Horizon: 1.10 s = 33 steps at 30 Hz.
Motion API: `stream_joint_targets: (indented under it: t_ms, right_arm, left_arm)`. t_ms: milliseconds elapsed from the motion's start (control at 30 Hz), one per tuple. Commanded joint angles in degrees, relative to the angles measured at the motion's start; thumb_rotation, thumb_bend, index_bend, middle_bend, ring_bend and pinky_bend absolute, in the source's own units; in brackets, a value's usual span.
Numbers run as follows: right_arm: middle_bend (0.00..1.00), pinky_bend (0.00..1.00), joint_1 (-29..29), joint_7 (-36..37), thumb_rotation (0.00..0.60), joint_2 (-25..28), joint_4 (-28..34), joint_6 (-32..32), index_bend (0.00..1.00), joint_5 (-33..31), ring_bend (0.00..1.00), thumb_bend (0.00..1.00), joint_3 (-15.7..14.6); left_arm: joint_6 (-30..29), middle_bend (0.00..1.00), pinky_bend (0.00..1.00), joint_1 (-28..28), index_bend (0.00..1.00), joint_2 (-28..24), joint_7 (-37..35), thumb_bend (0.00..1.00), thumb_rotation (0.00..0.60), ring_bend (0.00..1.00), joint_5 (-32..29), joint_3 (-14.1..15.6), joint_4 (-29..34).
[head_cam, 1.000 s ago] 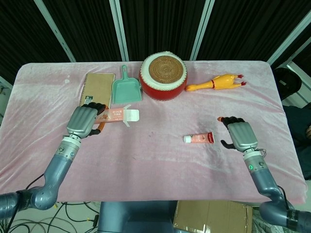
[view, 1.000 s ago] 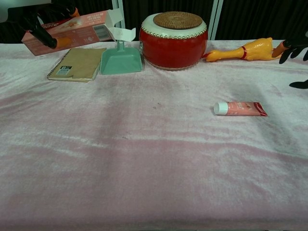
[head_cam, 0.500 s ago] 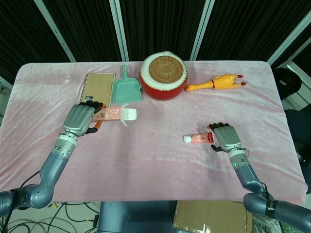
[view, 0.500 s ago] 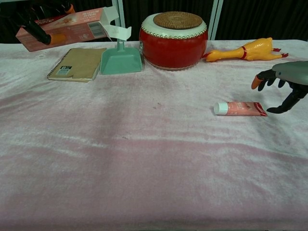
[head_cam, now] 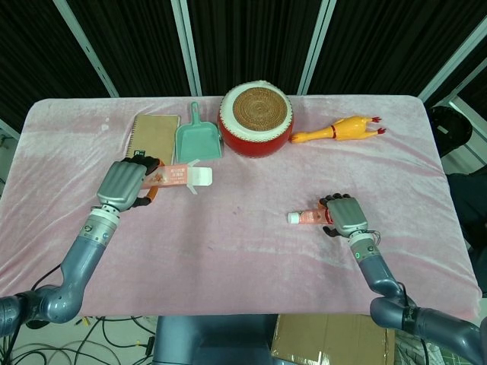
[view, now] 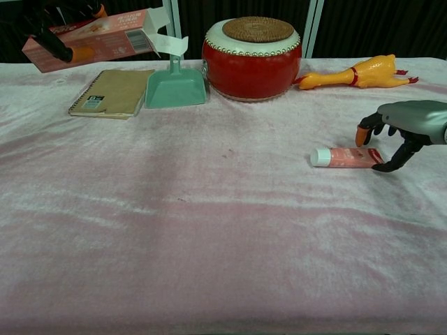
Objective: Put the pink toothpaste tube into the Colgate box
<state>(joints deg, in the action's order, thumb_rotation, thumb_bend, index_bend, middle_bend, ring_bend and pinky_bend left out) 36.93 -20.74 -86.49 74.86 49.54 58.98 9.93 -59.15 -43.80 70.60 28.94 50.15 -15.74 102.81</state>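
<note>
With the left hand (head_cam: 125,185) grasping the Colgate box (view: 94,38) at upper left, the right hand (view: 404,125), fingers spread and empty, should close squarely around the pink toothpaste tube (view: 346,158).

lighting bright and even from above, shadows soft. both views sharp. background dark; no glare on the pink cloth (head_cam: 228,251).
</note>
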Motion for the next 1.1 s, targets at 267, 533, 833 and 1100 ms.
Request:
stream_joint_targets:
  t_ms: [267, 533, 833, 1100]
  right_arm:
    - [0.29, 0.26, 0.91, 1.85, 0.6, -2.58, -2.78, -0.12, 0.37, 1.12, 0.22, 0.23, 0.01]
    - [0.29, 0.26, 1.5, 1.27, 0.6, -3.67, -3.92, -0.48, 0.37, 0.41, 0.22, 0.28, -0.13]
    - [0.47, 0.34, 1.39, 1.94, 0.6, -4.34, -4.02, 0.38, 0.56, 0.95, 0.36, 0.41, -0.26]
    - [0.53, 0.36, 0.98, 2.99, 0.6, -4.2, -3.54, 1.21, 0.62, 2.42, 0.4, 0.46, -0.77]
  left_arm:
    - [-0.11, 0.31, 0.36, -0.65, 0.37, 0.2, -0.66, 0.49, 0.6, 0.23, 0.09, 0.65, -0.9]
    - [-0.01, 0.31, 0.36, -0.86, 0.37, -0.22, -1.59, 0.49, 0.6, 0.23, 0.43, 1.21, -1.24]
    - [0.03, 0.31, 0.36, -0.94, 0.37, -0.13, -2.76, 0.49, 0.6, 0.23, 0.75, 1.76, -1.85]
    - [0.02, 0.31, 0.36, -0.82, 0.37, -0.45, -3.62, 0.49, 0.6, 0.23, 0.91, 2.13, -2.06]
